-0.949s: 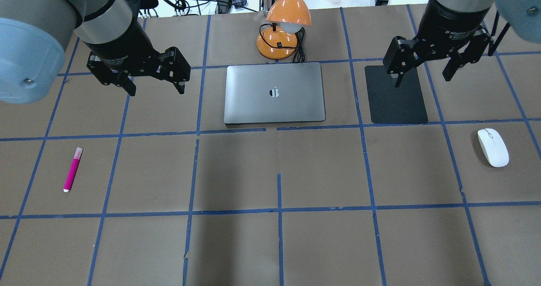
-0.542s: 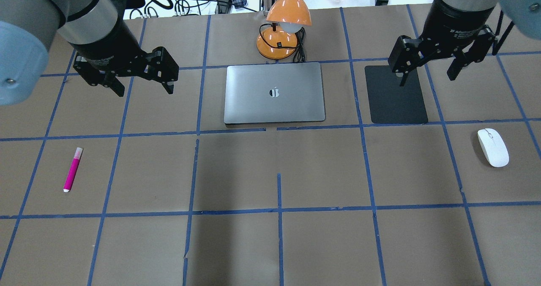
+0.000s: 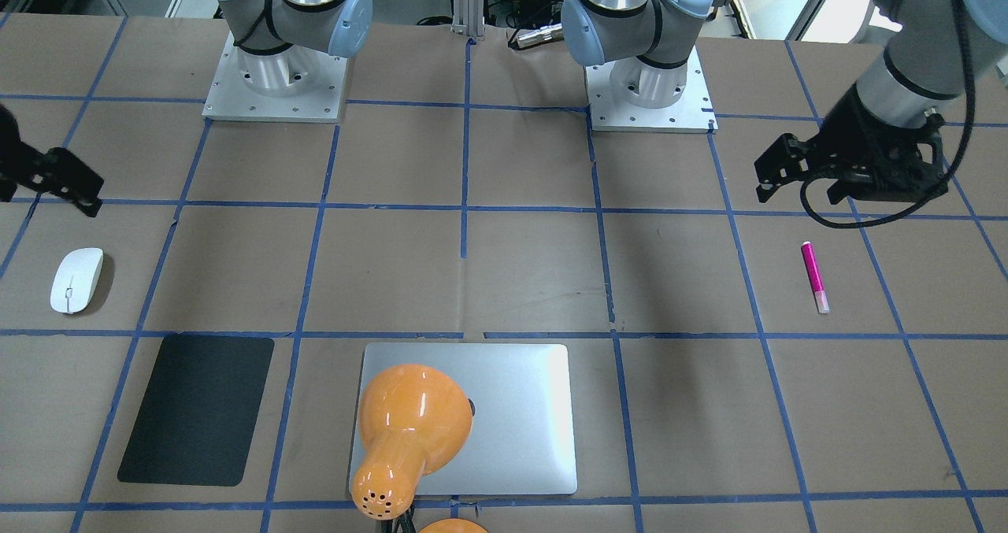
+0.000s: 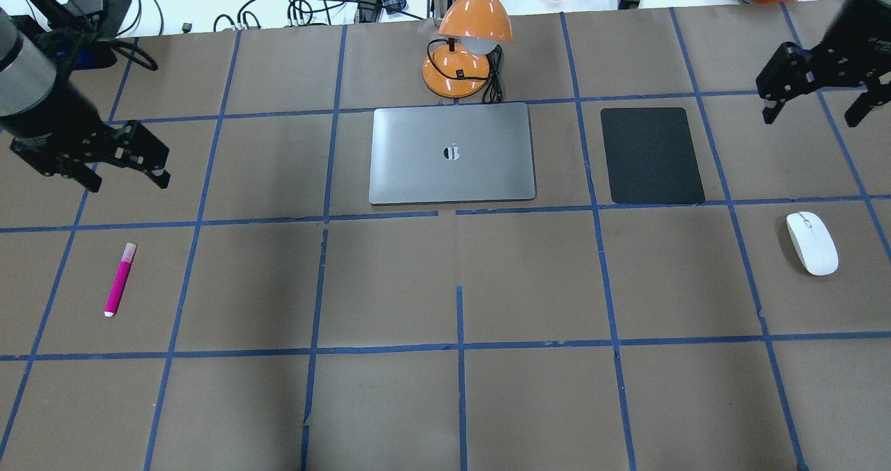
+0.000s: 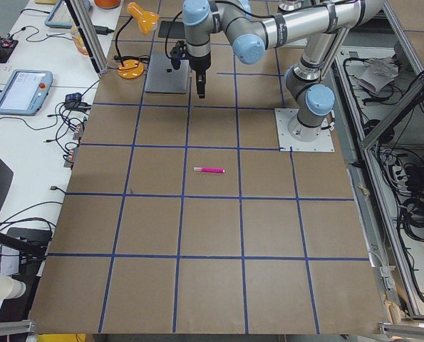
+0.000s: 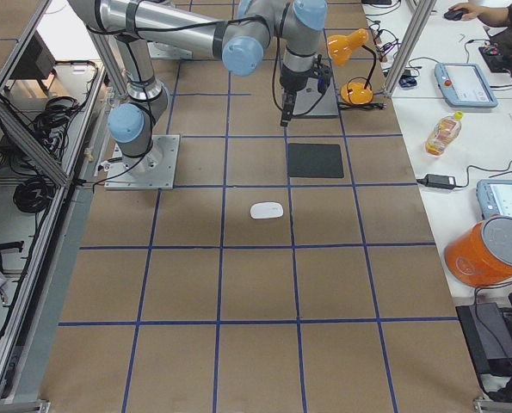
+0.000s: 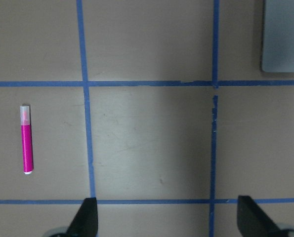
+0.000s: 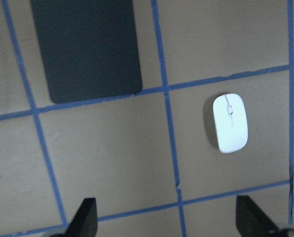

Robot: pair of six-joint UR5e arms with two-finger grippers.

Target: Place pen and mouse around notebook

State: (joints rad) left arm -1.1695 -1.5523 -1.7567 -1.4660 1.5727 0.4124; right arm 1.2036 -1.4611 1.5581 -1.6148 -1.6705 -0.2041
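Left gripper [image 4: 127, 179] hung over the left side of the table [image 4: 390, 283], jaws spread wide, nothing in them. The pen [image 4: 120, 280] lay flat on the brown paper to the left of that gripper, well clear of both fingers; in the wrist view it sat off beyond the left finger, pale cap pointing away from the robot. On the right, the right gripper [image 4: 811, 117] was just as wide open and empty, up past the mat [image 4: 651, 154]. The mouse [image 4: 811, 243] lay apart from it, closer to the robot. The notebook [image 4: 452, 153] sat closed at centre, in front of the lamp [image 4: 473, 33], with the pen well off to its left and the mouse well off to its right.
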